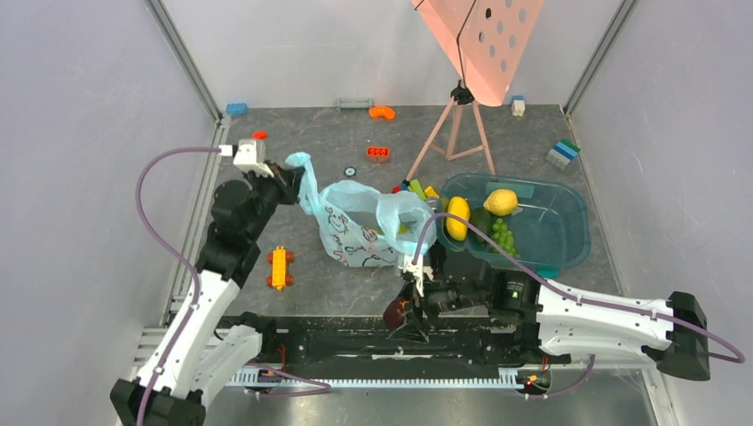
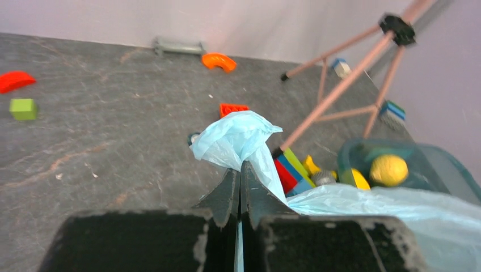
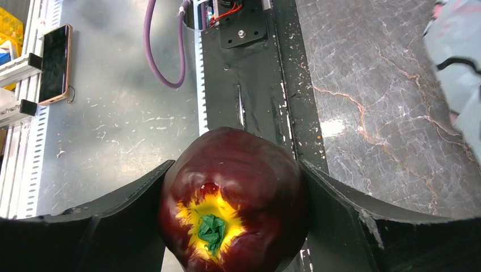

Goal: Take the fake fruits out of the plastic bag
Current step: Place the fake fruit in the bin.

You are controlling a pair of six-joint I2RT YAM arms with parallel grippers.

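Observation:
The light blue plastic bag (image 1: 355,226) lies mid-table with its mouth toward the tub. My left gripper (image 1: 289,182) is shut on one bag handle (image 2: 238,136) and holds it up; in the left wrist view the fingertips (image 2: 241,170) pinch the film. My right gripper (image 1: 401,311) is shut on the dark maroon fruit (image 1: 396,312) above the table's near edge, clear of the bag. In the right wrist view the fruit (image 3: 235,198) fills the jaws of the gripper (image 3: 235,164). A yellow lemon (image 1: 502,201) lies in the teal tub (image 1: 568,244).
The tub also holds a long yellow fruit (image 1: 457,217) and green grapes (image 1: 503,235). Coloured bricks (image 1: 417,189) lie between bag and tub. A tripod (image 1: 453,133) stands behind. An orange-yellow toy (image 1: 281,268), a red brick (image 1: 378,153) and an orange arch (image 1: 383,112) lie scattered.

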